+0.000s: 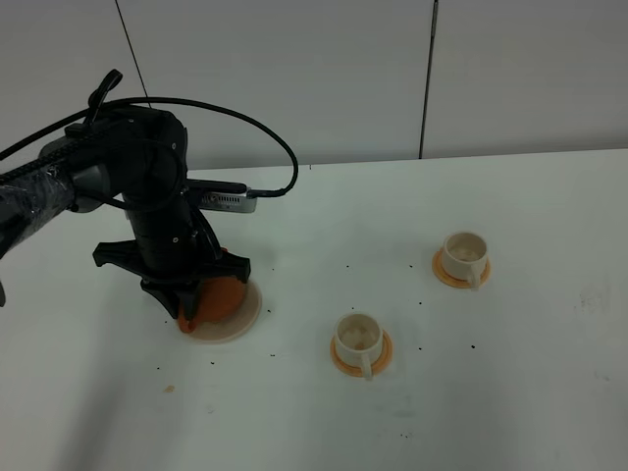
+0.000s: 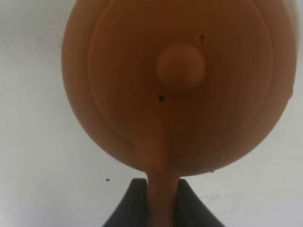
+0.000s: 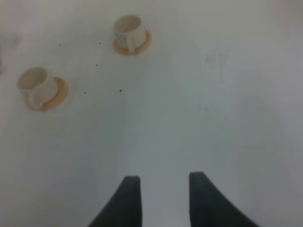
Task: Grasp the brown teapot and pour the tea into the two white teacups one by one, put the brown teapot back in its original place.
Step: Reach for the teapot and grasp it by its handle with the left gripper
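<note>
The brown teapot [image 1: 222, 298] sits on the pale cream saucer [image 1: 251, 312] at the left of the table, mostly hidden by my left arm. In the left wrist view the teapot [image 2: 180, 85] fills the frame, lid knob up. My left gripper [image 2: 163, 205] has its two dark fingers pressed on either side of the stubby handle. Two white teacups on orange saucers stand to the right, the near one [image 1: 357, 336] and the far one [image 1: 464, 252]. They also show in the right wrist view [image 3: 34, 83] [image 3: 129, 29]. My right gripper [image 3: 163, 198] is open and empty above bare table.
The white table [image 1: 510, 392] carries small dark specks around the cups. A black cable [image 1: 245, 118] loops from the left arm. A wall panel runs along the table's back edge.
</note>
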